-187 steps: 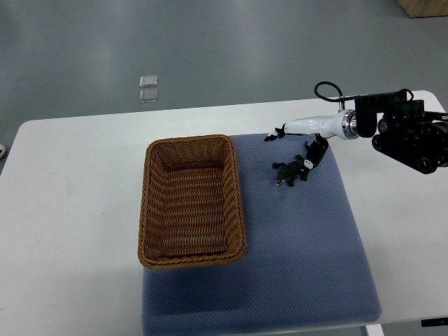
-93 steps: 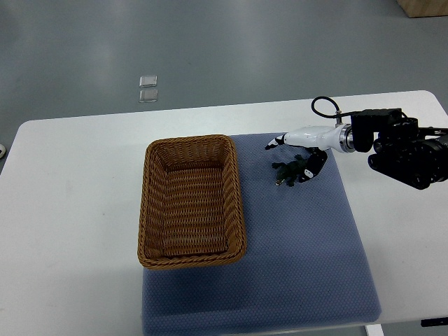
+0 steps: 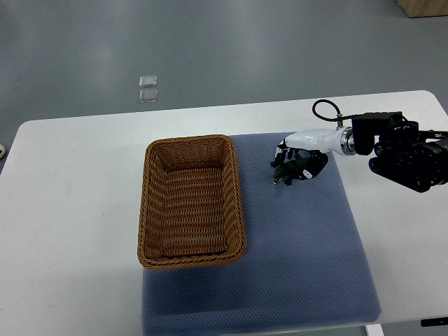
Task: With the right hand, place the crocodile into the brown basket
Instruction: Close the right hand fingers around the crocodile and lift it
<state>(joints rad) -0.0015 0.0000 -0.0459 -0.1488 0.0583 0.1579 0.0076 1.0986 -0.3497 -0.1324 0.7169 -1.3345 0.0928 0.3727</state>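
Observation:
A small dark green toy crocodile point(image 3: 288, 172) lies on the blue mat point(image 3: 301, 245), to the right of the brown wicker basket point(image 3: 190, 201). My right hand point(image 3: 297, 158) comes in from the right edge and sits on top of the crocodile, its fingers point(image 3: 281, 152) curled down around the toy's body. The crocodile still rests on the mat and is partly hidden under the white palm. The basket holds nothing. The left arm does not show.
The mat covers the right half of the white table point(image 3: 70, 210). The basket stands at the mat's left edge. Two small clear squares point(image 3: 148, 88) lie on the grey floor beyond the table.
The right hand has come down and moved left over the crocodile. Its fingers, spread a second ago, have curled around the toy. The crocodile has barely shifted.

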